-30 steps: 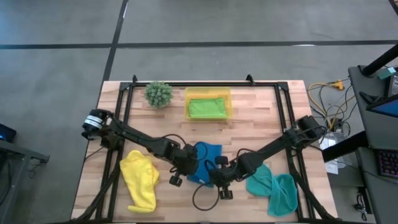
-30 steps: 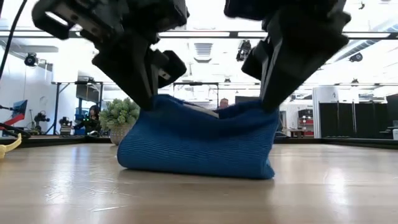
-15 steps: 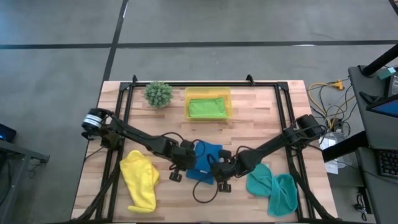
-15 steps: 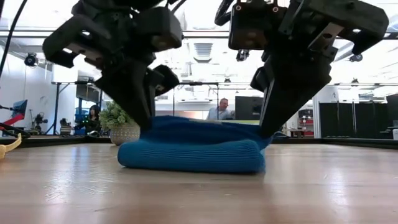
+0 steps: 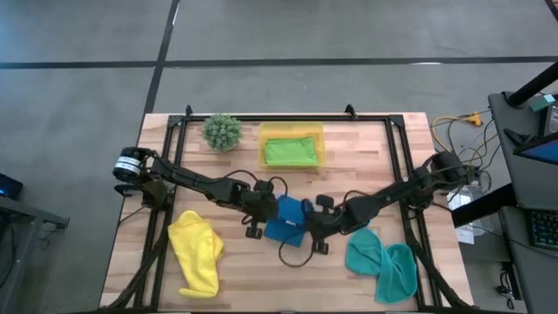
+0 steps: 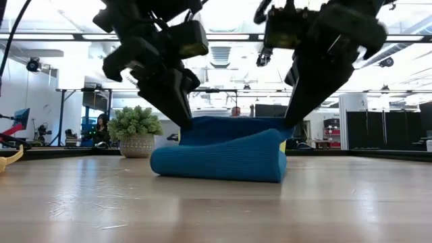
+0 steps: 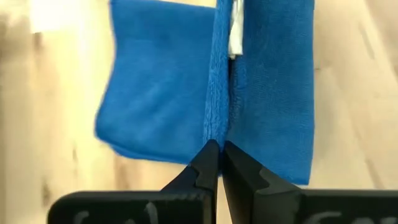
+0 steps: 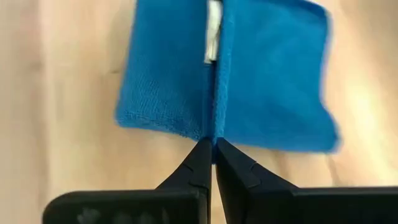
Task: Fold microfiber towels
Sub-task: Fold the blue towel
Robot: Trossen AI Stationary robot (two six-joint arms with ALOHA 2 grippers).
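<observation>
Both grippers' fingers (image 7: 219, 163) (image 8: 211, 158) pinched tight on blue towel's (image 5: 286, 218) edge.

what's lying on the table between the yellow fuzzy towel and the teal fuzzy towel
In the high view, the bright blue microfiber towel lies between the yellow fuzzy towel and the teal fuzzy towel, pinched by the left gripper and right gripper.

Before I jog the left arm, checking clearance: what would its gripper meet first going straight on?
The blue towel itself: the left gripper is shut on its raised fold, which runs straight ahead.
</observation>
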